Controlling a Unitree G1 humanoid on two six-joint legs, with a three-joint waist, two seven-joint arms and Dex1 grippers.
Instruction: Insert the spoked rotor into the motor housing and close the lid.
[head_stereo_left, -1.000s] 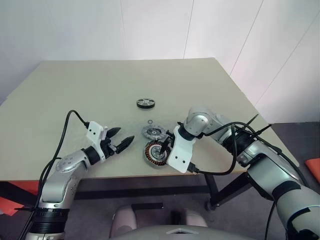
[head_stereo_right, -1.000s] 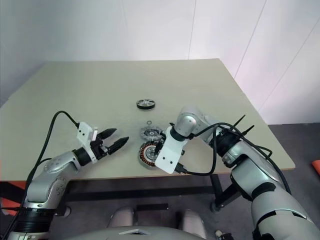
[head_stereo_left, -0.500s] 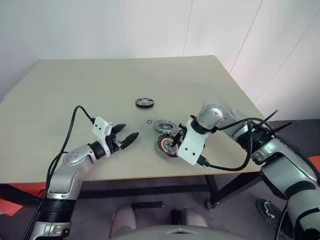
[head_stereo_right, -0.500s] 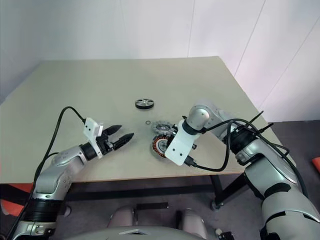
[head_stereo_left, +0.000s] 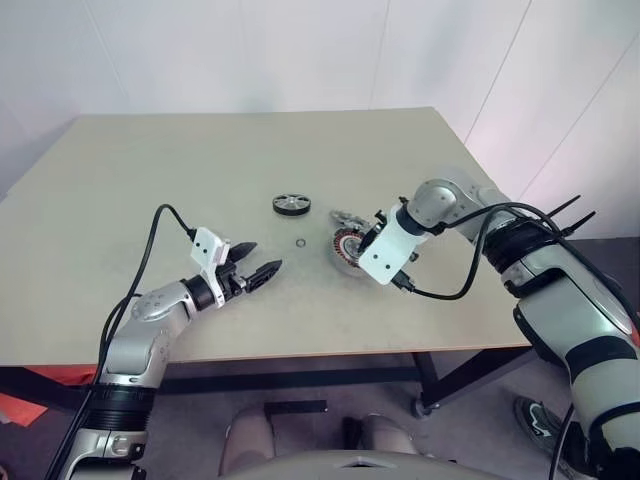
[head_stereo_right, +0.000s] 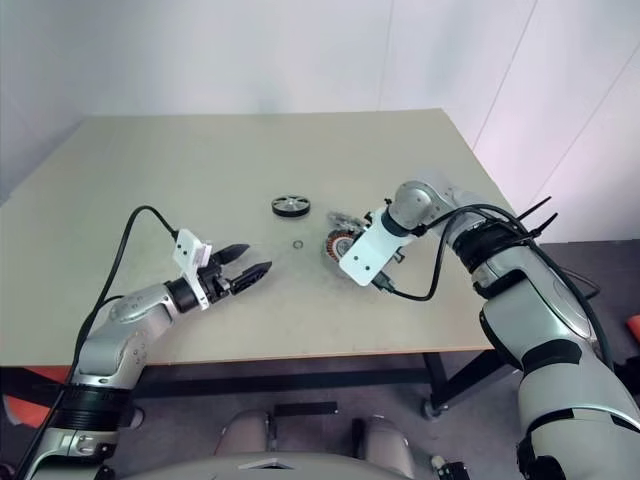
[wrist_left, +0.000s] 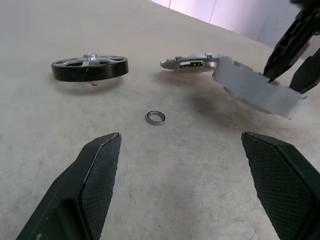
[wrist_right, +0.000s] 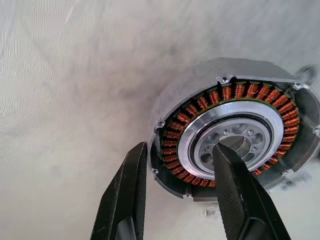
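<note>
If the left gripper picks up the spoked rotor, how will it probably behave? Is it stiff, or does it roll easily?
The spoked rotor looks like metal with a thick black rim, so it is probably stiff and rather heavy for its size. It lies flat on the table, so a push would likely slide it. Set on edge, the round rim could roll.

Matt beige table (head_stereo_left: 200, 160) with a faintly mottled surface. The motor housing (wrist_right: 235, 130) is dull grey metal, ringed with shiny copper wire around a polished silvery centre. The spoked rotor (wrist_left: 90, 67) has a matt black rim and silvery metal face. Gripper fingers (wrist_left: 95, 180) are textured black plastic.
</note>
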